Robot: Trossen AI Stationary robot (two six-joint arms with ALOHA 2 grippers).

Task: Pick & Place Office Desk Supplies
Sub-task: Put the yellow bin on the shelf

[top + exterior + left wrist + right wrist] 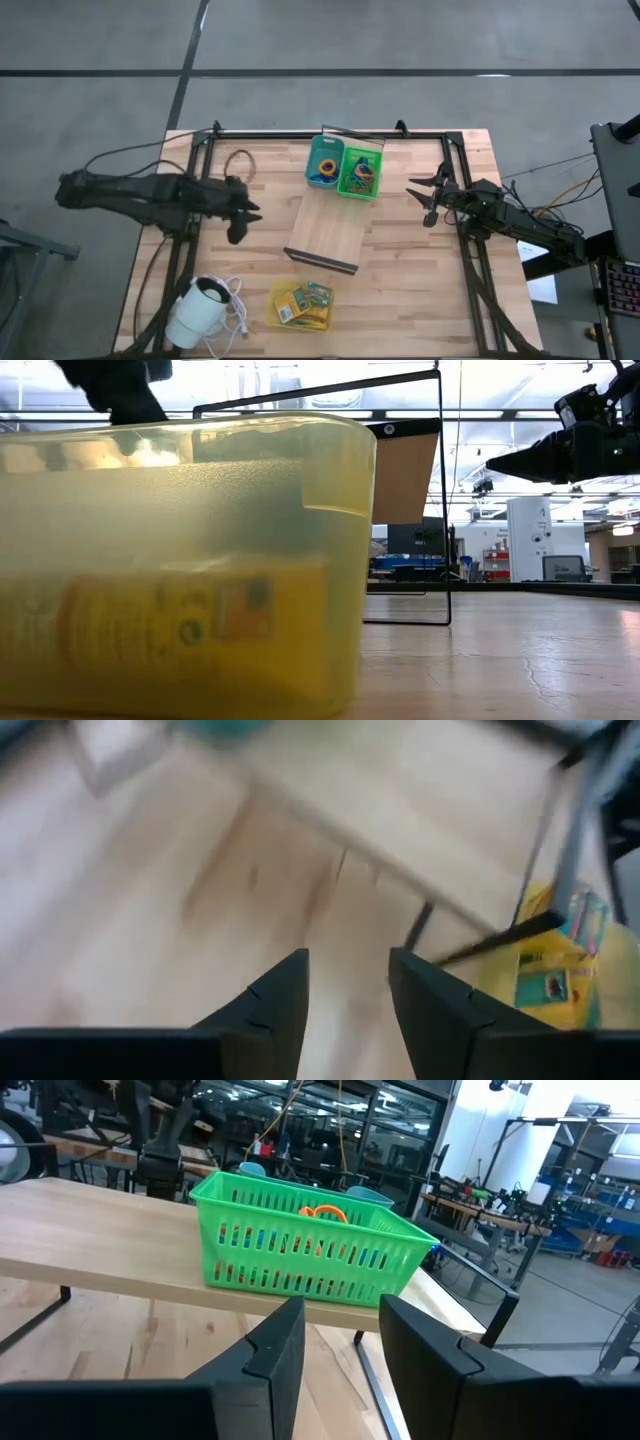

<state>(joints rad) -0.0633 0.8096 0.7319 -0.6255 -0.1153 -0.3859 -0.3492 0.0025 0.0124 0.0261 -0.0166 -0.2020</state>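
Note:
A teal basket [324, 160] and a green basket [360, 172] stand side by side on the far end of a raised pale wooden board [330, 230]. Both hold small coloured rings and bands; an orange ring [322, 1212] shows in the green basket [300, 1245]. A yellow bin [300, 304] near the table's near edge holds yellow-green packets. My left gripper [238, 218] hovers open, left of the board. In its wrist view, my left gripper [346, 995] faces the board's near end and the yellow bin [560, 970]. My right gripper [430, 196] hovers open, right of the green basket; in its wrist view, my right gripper [340, 1350] faces that basket.
A white round corded device [200, 308] lies at the near left corner. A thin dark loop [238, 162] of my left arm's cable sticks out left of the teal basket. A black metal frame [330, 132] runs around the table. In the low view, the yellow bin [180, 560] fills the foreground.

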